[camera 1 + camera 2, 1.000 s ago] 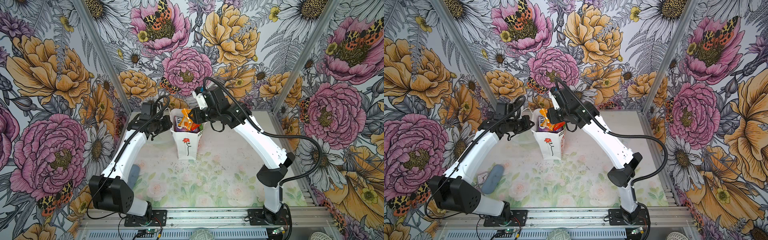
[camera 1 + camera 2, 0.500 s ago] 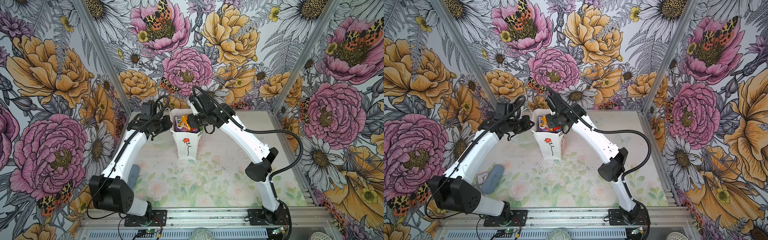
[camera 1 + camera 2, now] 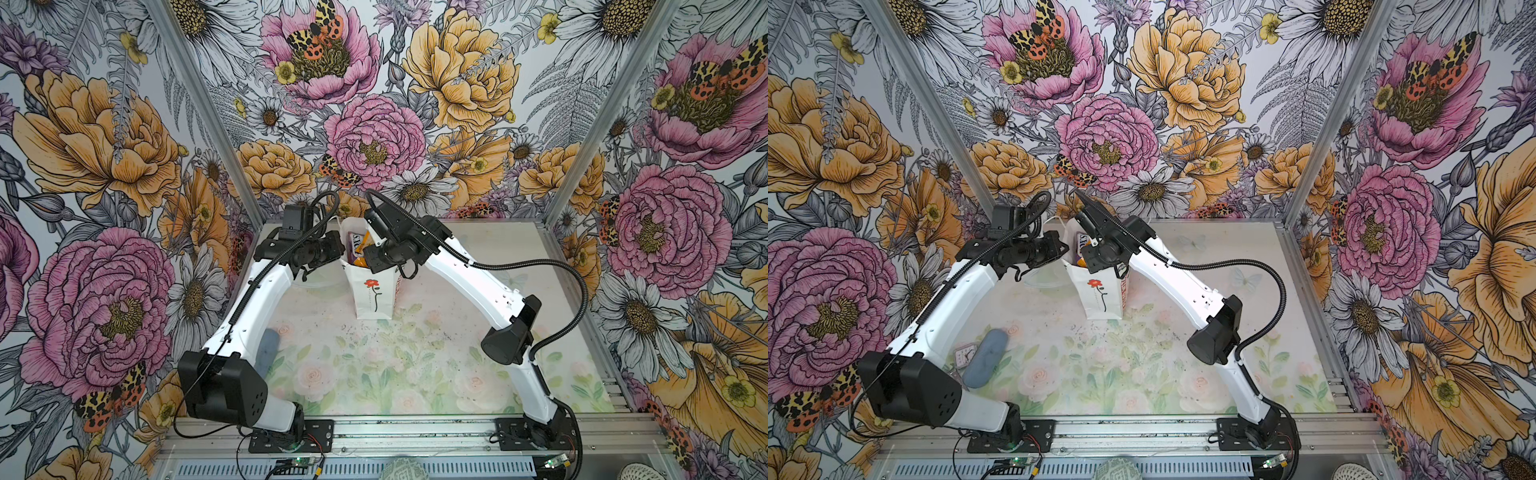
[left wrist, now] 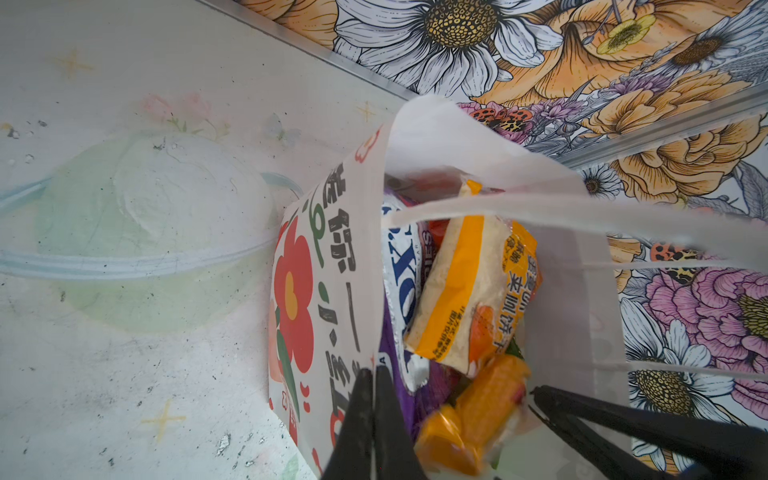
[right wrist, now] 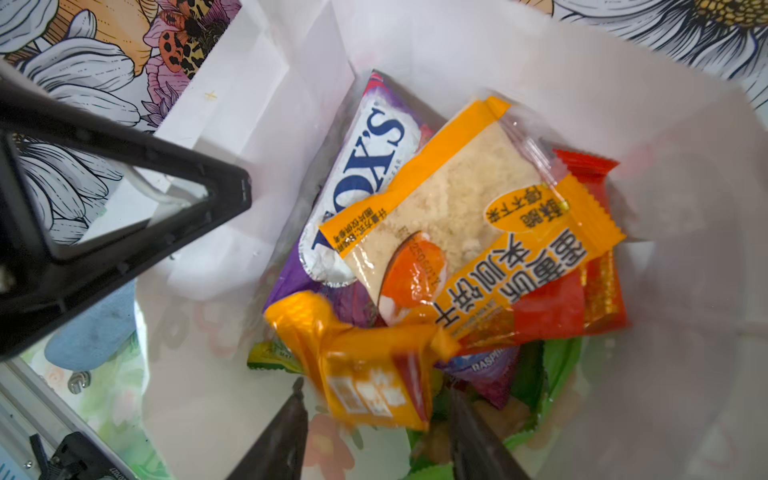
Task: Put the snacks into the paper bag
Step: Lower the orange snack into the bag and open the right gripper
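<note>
The white paper bag (image 3: 374, 291) (image 3: 1102, 293) with the red rose stands upright at the back middle of the table. My left gripper (image 4: 374, 372) (image 3: 340, 254) is shut on the bag's rim and holds the mouth open. My right gripper (image 5: 376, 399) (image 3: 365, 254) hangs open just over the mouth. A small orange packet (image 5: 365, 365) (image 4: 478, 411) shows blurred between its fingers, with gaps on both sides. Inside lie other snacks: a white-and-orange packet (image 5: 453, 216), a purple pouch (image 5: 365, 166), a red packet (image 5: 598, 282), a small purple one (image 5: 482, 370) and a green chip bag (image 5: 557, 374).
A blue-grey soft object (image 3: 986, 357) and a small pink clock (image 3: 963, 355) lie at the left front, near the left arm's base. A translucent round lid (image 4: 145, 232) rests on the table just left of the bag. The back wall stands close behind the bag.
My right gripper has come down and left over the bag's mouth, and its jaws have opened. The orange packet it carried has come loose. The left gripper has not moved.
</note>
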You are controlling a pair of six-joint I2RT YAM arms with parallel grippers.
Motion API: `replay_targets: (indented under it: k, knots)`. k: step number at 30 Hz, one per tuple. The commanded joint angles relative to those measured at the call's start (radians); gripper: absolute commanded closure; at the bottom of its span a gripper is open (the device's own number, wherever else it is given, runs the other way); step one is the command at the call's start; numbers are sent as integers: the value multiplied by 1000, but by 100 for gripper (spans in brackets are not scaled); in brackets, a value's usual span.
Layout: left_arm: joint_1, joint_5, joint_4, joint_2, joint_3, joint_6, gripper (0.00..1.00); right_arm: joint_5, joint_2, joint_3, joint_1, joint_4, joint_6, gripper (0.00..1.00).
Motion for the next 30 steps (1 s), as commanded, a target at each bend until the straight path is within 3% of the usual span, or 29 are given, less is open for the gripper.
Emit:
replay_targets:
  k: [1,10,16,30]
  knots:
    - [1,21,51,-48,9,5,96,40,-12,36,0,-13,-6,40]
    - [1,23,51,-47,9,5,96,63,-38,77,0,-18,-8,38]
    - [0,20,52,-48,9,5,96,174,-69,87,-11,-22,-23,40]
    - [2,20,51,-51,10,7,96,263,-53,82,-127,-98,29,44]
